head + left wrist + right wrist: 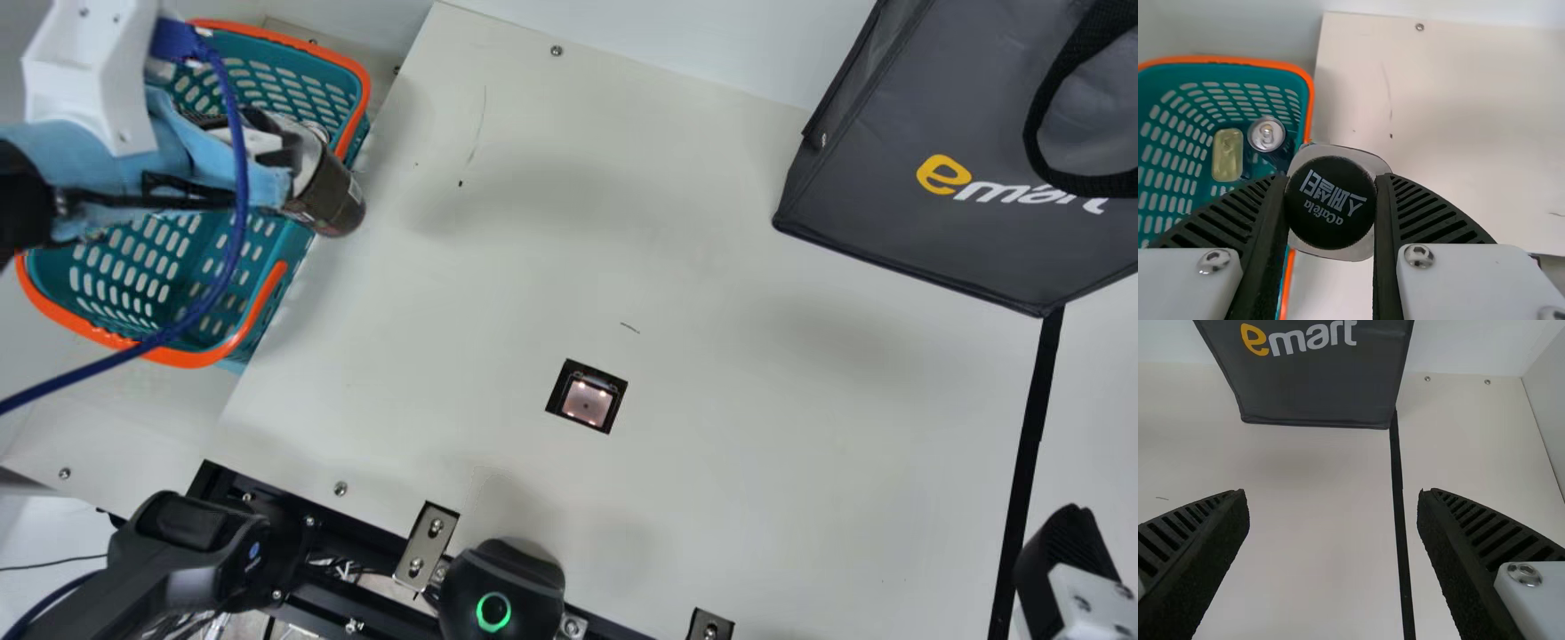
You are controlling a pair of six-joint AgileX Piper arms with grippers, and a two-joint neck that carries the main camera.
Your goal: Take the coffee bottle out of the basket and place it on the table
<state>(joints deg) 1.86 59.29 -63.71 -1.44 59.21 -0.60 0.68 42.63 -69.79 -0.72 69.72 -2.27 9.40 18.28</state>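
- Observed left gripper (286,164) with both fingers clamped on coffee bottle (336,200), dark cap (1330,202) facing the wrist camera.
- Located coffee bottle at the table-side rim of teal basket (188,358), lower end past it, over cream table (711,267) in main view; cannot tell whether touching rim.
- Logged right gripper (1062,547) with fingers spread well apart.
- Found silver-topped can (1267,133) beside yellowish item (1227,155) inside basket.
- Recorded dark grey bag (880,196) at upper right of main view.
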